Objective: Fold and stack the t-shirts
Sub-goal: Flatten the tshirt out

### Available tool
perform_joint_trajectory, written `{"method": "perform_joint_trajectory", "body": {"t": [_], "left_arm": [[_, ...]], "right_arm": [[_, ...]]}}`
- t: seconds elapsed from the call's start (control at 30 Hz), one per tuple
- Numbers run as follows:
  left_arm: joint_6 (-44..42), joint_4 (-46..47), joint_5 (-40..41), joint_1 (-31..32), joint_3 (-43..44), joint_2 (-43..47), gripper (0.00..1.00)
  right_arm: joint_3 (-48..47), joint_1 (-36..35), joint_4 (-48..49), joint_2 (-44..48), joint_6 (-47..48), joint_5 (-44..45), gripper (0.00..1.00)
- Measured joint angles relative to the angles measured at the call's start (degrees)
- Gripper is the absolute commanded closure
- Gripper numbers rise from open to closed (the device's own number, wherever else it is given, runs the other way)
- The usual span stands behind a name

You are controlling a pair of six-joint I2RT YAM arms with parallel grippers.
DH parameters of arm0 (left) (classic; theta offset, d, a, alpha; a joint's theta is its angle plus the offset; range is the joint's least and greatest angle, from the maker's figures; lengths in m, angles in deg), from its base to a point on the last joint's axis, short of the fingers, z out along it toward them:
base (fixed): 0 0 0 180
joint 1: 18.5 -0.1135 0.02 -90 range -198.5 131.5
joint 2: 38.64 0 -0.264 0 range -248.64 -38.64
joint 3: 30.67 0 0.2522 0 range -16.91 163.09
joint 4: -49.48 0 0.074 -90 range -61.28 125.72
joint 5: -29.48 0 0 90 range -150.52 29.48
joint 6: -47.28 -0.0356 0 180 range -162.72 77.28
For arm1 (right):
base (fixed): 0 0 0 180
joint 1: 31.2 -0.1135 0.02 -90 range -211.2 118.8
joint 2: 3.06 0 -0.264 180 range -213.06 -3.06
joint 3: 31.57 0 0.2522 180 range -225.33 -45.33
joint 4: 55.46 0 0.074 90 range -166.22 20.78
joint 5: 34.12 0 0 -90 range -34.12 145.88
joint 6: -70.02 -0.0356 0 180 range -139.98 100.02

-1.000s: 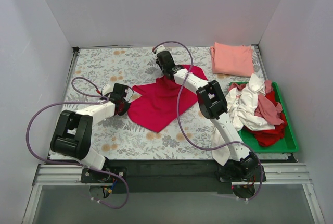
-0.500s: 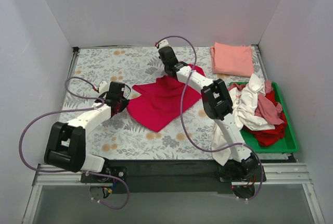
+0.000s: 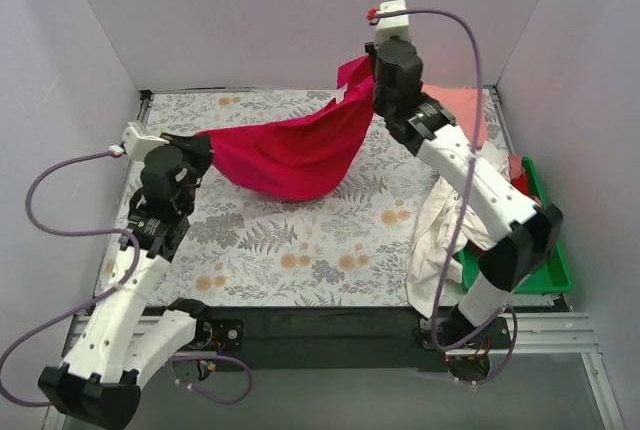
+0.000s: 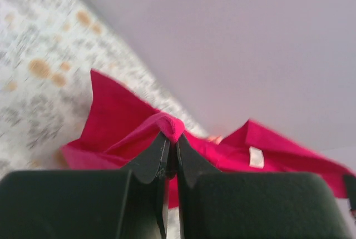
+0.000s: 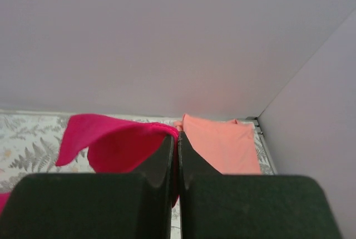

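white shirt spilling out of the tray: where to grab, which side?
Take the white shirt by the tail that hangs over the tray's left rim onto the table, coming down from above, left of the tray. That tail lies loose and alone; the rest is hidden behind the right arm. The right gripper is shut on the red shirt.

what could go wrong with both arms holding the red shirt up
The left gripper and right gripper each pinch only a small fold of the crimson shirt; it could slip out.
The shirt sags bunched between them, so it may land creased.
The white shirt drapes beside the right arm and could get dragged.
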Motion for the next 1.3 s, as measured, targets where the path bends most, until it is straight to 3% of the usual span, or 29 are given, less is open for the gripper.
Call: {"method": "perform_joint_trajectory", "body": {"t": [0.33,0.63,0.77,0.9,1.0,1.03,1.07,1.1,1.17,1.23,1.3], "left_arm": [[-7.28,1.14,2.84,0.11,17.86,11.93,1.00],[-12.31,0.85,9.20,0.15,28.50,14.27,1.00],[-13.14,-0.44,15.39,0.15,28.52,7.93,1.00],[-14.53,0.39,19.61,-0.74,26.49,-6.38,1.00],[-14.67,0.55,17.09,-4.90,25.09,-19.52,1.00],[-14.67,0.85,14.73,-7.45,24.57,-24.33,0.96],[-14.58,1.36,12.50,-9.97,24.13,-29.03,0.74],[-14.99,1.68,10.23,-12.35,24.04,-33.66,0.62],[-15.37,2.67,6.56,-15.96,24.83,-42.16,0.08],[-15.28,1.33,3.52,-18.58,29.46,-51.98,0.05],[-15.13,-1.66,1.57,-20.04,37.68,-61.88,0.05]], "right_arm": [[3.63,-1.64,-0.52,25.59,1.31,2.29,0.99],[7.67,-1.88,-4.17,42.47,-3.34,2.25,0.99],[13.42,-1.88,-4.44,43.58,-5.55,2.82,0.99],[23.47,-1.09,-4.92,39.71,-8.94,4.04,0.99],[30.93,2.78,-5.95,33.29,-13.33,-0.63,0.94],[33.48,5.66,-6.03,29.29,-15.58,-5.60,0.87],[34.84,7.58,-6.14,26.29,-16.92,-8.70,0.79],[35.78,9.94,-6.32,22.10,-18.23,-12.50,0.62],[35.30,13.49,-6.78,11.96,-20.11,-18.67,0.43],[31.23,15.69,-8.66,1.05,-21.55,-23.74,0.10],[24.11,16.68,-12.57,-7.85,-21.59,-26.77,0.07]]}}
